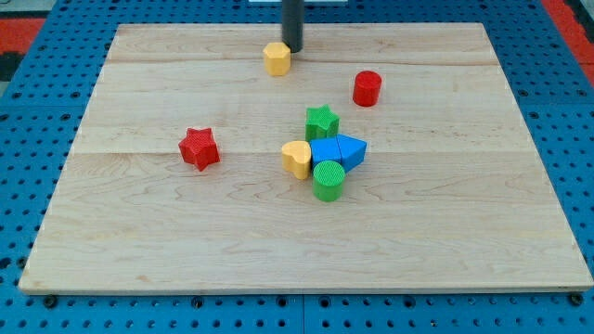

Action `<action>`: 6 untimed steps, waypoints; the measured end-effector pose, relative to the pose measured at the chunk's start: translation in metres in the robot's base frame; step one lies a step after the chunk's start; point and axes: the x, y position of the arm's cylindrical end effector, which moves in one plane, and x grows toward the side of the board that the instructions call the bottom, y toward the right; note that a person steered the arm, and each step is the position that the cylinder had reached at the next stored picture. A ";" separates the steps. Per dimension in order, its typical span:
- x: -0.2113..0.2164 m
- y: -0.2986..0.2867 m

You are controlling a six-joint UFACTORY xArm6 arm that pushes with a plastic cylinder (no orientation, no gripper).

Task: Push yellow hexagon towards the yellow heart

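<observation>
- The counter (167, 241) is a pale wooden board that fills most of the frame, its grain running left to right, and it lies on a blue perforated surface (28, 121) that shows along every edge.
- The dark rod comes down from the top edge a little left of centre; my tip (292, 49) rests on the counter just beside the upper right of the yellow hexagon, touching it or very nearly so.
- There is no pincer on this arm, so nothing opens or closes and nothing is held; the rod simply stands upright against the wood.
- The blue blocks (338, 150) sit right of centre, a square-looking piece and a wedge-like piece pressed together; their exact shapes are hard to tell.
- The red star (199, 148) stands alone at the middle left, well apart from everything else.
- The green cylinder (329, 179) sits just below the blue blocks, touching them.
- The green star (321, 122) sits just above the blue blocks.
- The yellow heart (297, 159) leans against the left side of the blue blocks, near the frame's centre.
- The red cylinder (367, 88) stands at the upper right of the cluster, apart from it.
- The yellow hexagon (277, 57) is a small, squat, six-sided piece of a warm orange-yellow, with a flat lighter top, in the upper centre, well above the yellow heart.
</observation>
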 end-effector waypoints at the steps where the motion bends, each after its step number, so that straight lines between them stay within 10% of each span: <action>1: 0.032 -0.019; 4: 0.008 0.011; 6: 0.107 -0.069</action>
